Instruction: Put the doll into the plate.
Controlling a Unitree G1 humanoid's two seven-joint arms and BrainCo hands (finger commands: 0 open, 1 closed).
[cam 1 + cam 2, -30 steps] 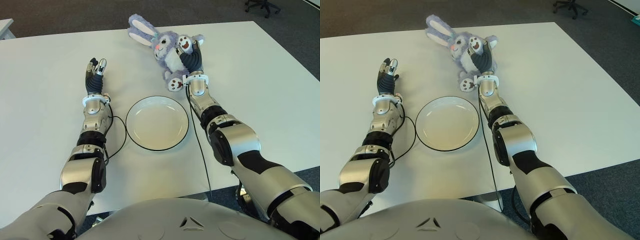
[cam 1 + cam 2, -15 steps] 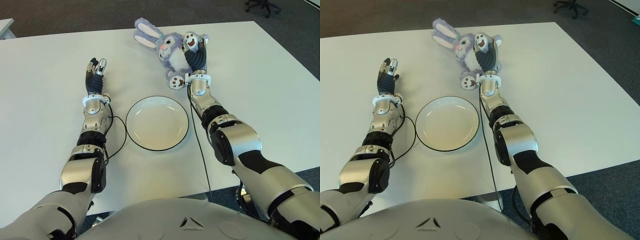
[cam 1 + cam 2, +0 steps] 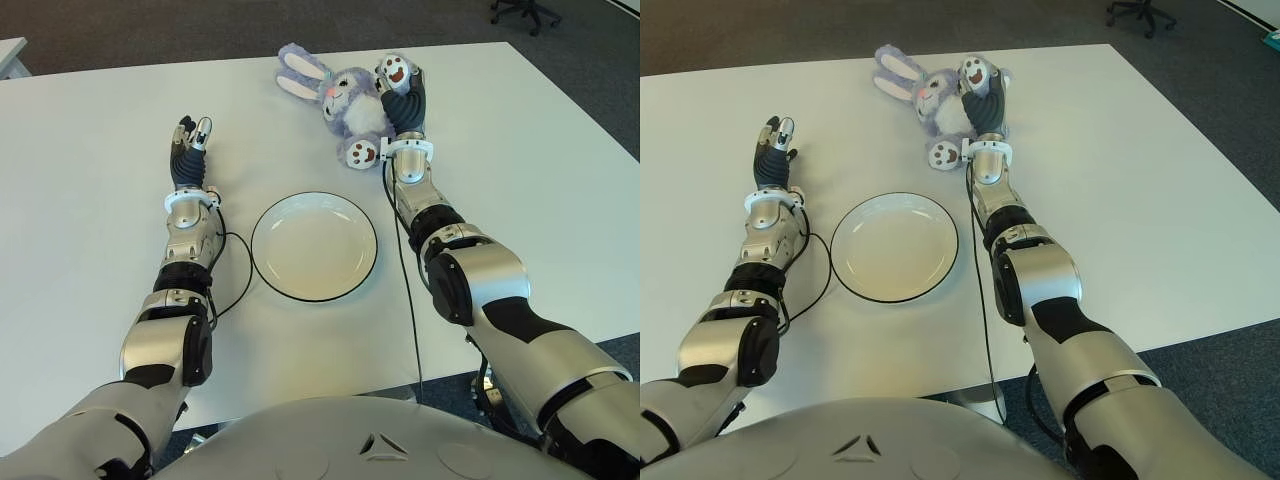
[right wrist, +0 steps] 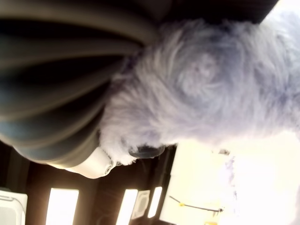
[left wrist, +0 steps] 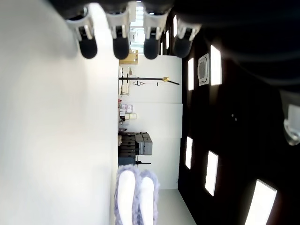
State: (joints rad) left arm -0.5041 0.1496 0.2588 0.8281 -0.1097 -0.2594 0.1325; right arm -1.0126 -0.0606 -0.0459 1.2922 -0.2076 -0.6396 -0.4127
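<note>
we are gripping the doll (image 3: 358,102) in our right hand (image 3: 402,100) beyond the plate (image 3: 314,246), fingers wrapped around one of its legs for carrying; our left hand (image 3: 188,150) is idling open over the tabletop (image 3: 90,200), left of the plate.

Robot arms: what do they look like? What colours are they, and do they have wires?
Both arms are shiny silver metal with black joints. The left hand and right hand have dark fingers, the left's with pale tips, and each has a white ring at the wrist. A thin black cable runs along each forearm, looping onto the white table.
</note>
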